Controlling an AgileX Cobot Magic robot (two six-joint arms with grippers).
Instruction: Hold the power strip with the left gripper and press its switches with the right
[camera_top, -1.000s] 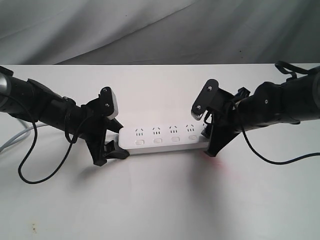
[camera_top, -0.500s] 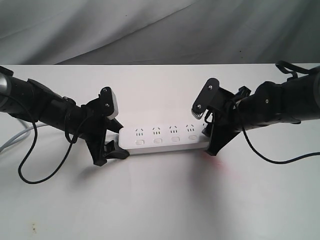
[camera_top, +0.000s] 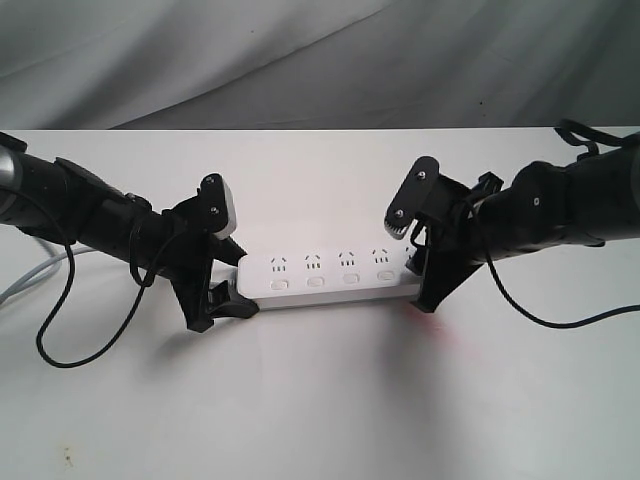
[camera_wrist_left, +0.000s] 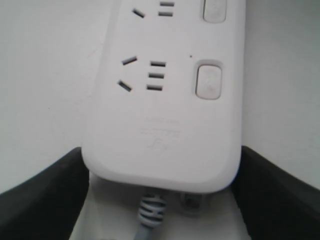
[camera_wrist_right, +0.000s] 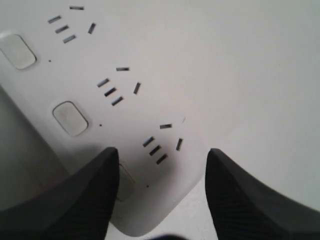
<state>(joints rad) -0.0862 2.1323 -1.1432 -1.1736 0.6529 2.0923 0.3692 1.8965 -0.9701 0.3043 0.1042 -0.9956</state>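
Clamping the power strip by its cord end with the left claw, one black finger against each long edge, jaws spread just to that width. Holding nothing in the right claw, jaws wide apart over the opposite end, one finger covering part of the last of the switches, the other beyond the strip's edge above the desk. Lying flat and crosswise on that white desk between both arms, sockets up, grey-white cord trailing off past the left arm.
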